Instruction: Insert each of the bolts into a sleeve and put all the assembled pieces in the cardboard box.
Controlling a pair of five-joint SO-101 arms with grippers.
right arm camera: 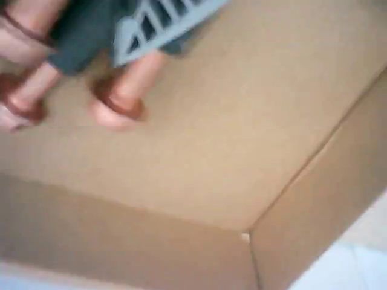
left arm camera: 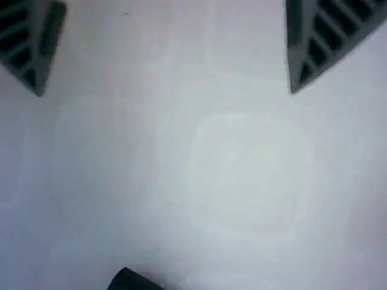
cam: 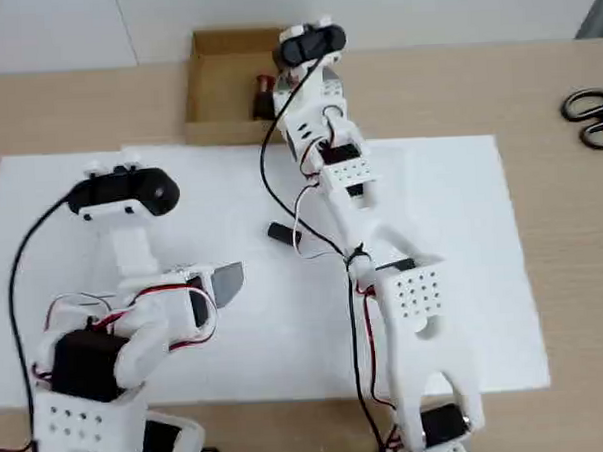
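Right claw hangs inside the cardboard box over an assembled piece; we cannot tell whether it grips it. Left claw gapes wide and empty, well outside the box. Withdrawing, we judge, could drag the piece out if it clings.

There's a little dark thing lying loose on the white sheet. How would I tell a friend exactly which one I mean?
Find the big white sheet in the middle of the table. Near its centre, beside the arm that leans into the cardboard box, lies a short black piece. Unlike the reddish parts in the box, it lies alone on bare white.
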